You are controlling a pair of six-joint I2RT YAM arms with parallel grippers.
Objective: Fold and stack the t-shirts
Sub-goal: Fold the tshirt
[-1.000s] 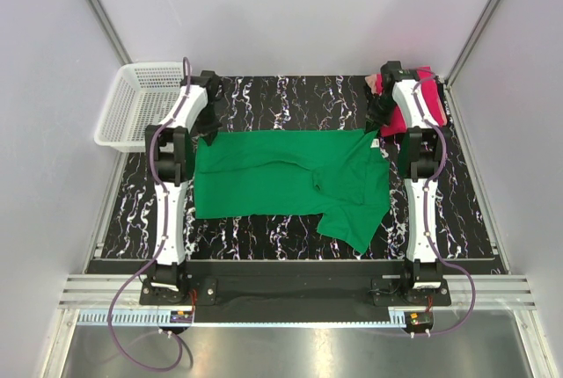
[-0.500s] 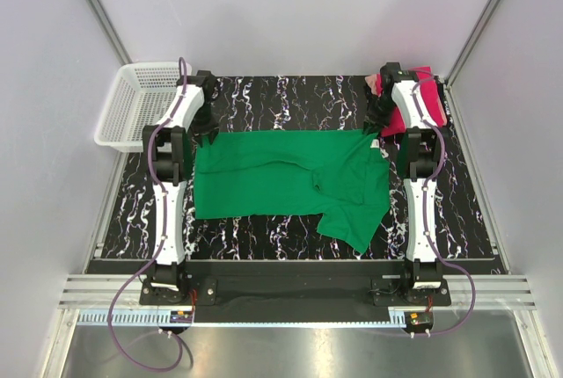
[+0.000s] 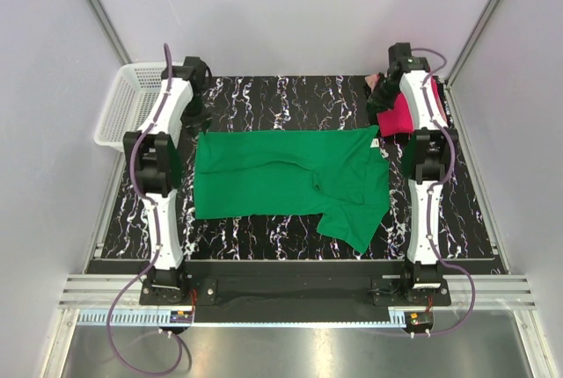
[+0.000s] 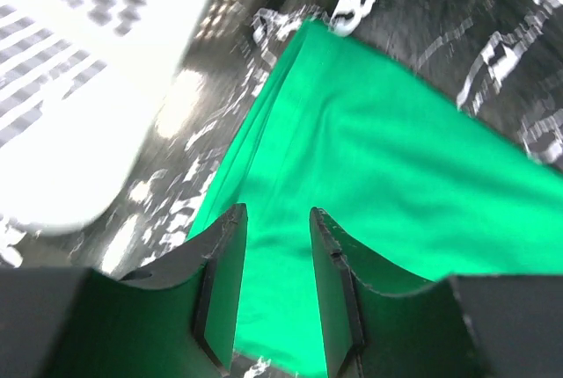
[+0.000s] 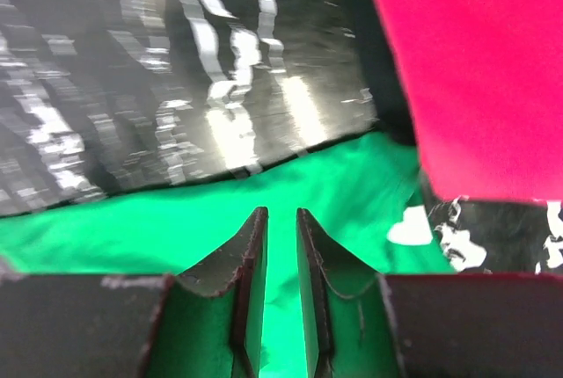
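- We are logging the green t-shirt (image 3: 281, 176) lying spread mid tabletop (image 3: 281, 97), w/ one flap sticking out twd the near right.
- Pink t-shirt (image 3: 400, 119) is sitting folded at the far right corner, just beside green's far right corner.
- Left pincer (image 4: 276, 214) is hovering over green's far left corner, jaws moderately apart, nothing btwn them.
- Right pincer (image 5: 280, 213) is hovering over the far right edge nr the neck label (image 5: 408, 228), jaws at a narrow slit, empty.
- Risk, we are judging: a slit that narrow may be shoving cloth rather than pinching it.
- Risk: right pincer catching the pink hem along w/ green and dragging both.
- Risk: uneven grabs skewing the fold, w/ the flap getting trapped.
- Risk: left arm swinging wide and knocking the basket (image 3: 113, 107).
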